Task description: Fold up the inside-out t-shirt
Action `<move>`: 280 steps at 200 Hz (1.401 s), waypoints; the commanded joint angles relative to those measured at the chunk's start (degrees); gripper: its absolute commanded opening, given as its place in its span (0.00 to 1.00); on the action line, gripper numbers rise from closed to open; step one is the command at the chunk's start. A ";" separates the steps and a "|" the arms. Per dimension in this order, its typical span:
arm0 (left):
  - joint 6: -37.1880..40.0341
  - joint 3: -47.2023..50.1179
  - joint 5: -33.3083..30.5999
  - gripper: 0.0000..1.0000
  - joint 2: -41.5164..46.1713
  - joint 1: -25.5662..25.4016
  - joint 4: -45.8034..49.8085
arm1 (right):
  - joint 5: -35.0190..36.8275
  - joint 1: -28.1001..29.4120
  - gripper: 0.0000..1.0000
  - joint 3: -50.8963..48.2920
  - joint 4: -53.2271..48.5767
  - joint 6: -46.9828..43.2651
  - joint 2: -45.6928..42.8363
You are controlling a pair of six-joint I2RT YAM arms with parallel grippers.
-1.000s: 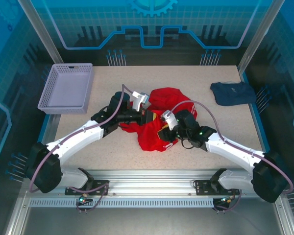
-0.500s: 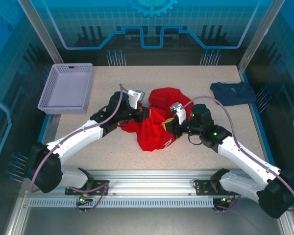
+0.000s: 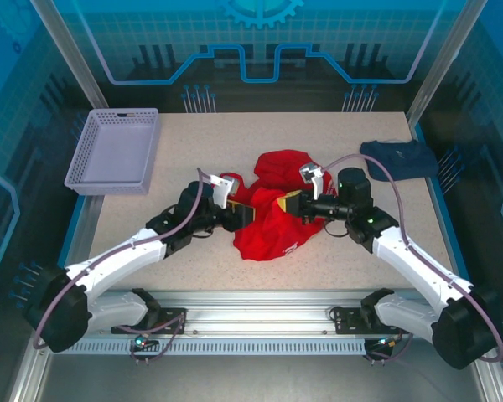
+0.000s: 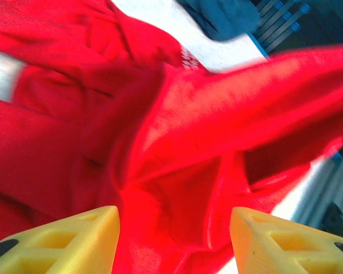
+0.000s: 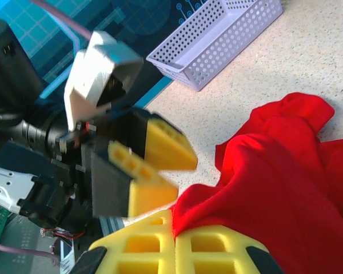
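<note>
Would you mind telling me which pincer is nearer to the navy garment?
Right. The right pincer is left of the navy garment; the left pincer is farther left.

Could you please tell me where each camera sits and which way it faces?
Top external: above and behind the robot, looking down on the table; both arms show, left end effector and right end effector at the red t-shirt.
Left wrist: on the left arm, facing the t-shirt close up, navy garment beyond; its open yellow fingers show.
Right wrist: on the right arm, facing the basket; its fingers pinch the t-shirt.
Shared: all three see the t-shirt.
</note>
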State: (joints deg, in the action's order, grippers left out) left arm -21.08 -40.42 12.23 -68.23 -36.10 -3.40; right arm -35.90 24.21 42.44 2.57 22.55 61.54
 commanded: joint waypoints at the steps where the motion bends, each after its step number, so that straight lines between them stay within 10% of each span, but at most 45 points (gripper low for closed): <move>1: -0.99 -0.02 7.42 0.54 -3.68 -1.61 -6.22 | -3.27 -2.29 0.00 3.17 1.05 0.52 -0.69; 83: -0.27 -8.10 9.10 0.41 -16.15 -2.46 -10.27 | -3.87 -3.99 0.00 3.07 -1.79 -1.10 -2.12; 203: 0.13 -7.10 10.14 0.54 -13.55 -0.25 -10.34 | -3.55 -6.47 0.00 0.54 -2.49 -2.02 -3.17; 280: 0.33 -11.89 12.97 0.38 -19.71 -0.27 -8.68 | -3.68 -6.44 0.00 -0.02 -1.35 -0.88 -3.53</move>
State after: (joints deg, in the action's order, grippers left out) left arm -20.95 -50.00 22.15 -86.52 -36.62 -11.90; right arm -38.22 18.65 43.07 0.03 21.21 59.13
